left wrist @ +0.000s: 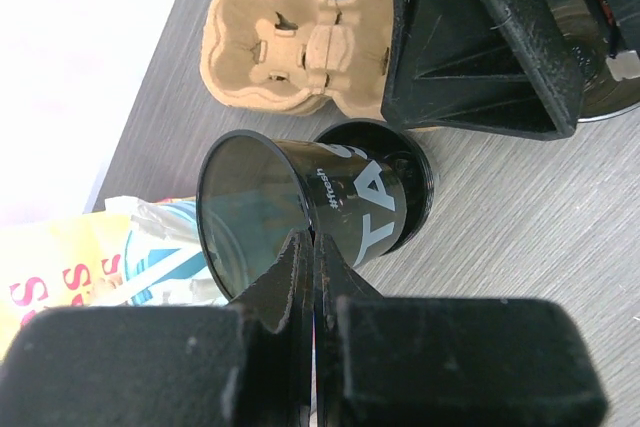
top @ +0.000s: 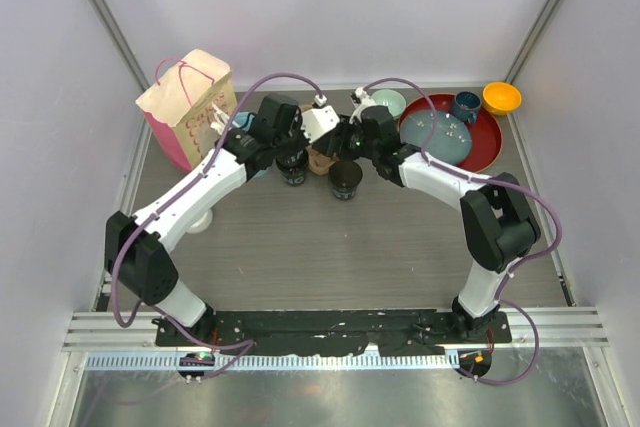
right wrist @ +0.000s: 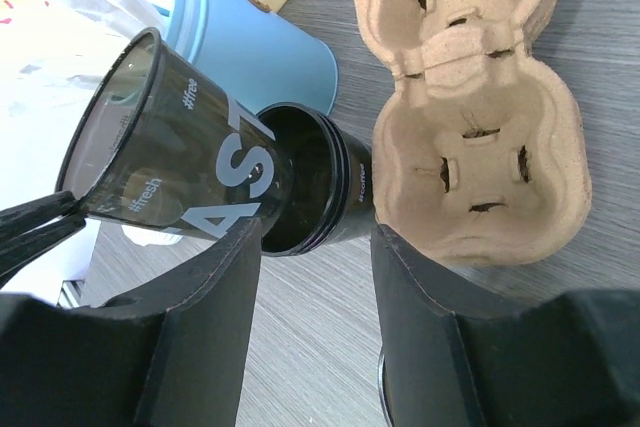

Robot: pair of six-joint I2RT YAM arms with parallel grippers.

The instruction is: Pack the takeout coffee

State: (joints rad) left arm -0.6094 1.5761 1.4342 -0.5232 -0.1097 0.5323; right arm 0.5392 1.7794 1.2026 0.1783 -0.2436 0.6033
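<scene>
At the far middle, the left gripper (left wrist: 313, 244) pinches the rim of a tilted black disposable cup (left wrist: 335, 197) nested in a second black cup (right wrist: 325, 187). The right gripper (right wrist: 316, 239) hovers beside that one, part open and empty. Light and crushable, so hold gently by the rim.

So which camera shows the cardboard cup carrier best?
Right wrist view: the cardboard cup carrier looms large, both wells visible. Left wrist view shows it smaller, one edge covered; the top view, only a sliver.
</scene>
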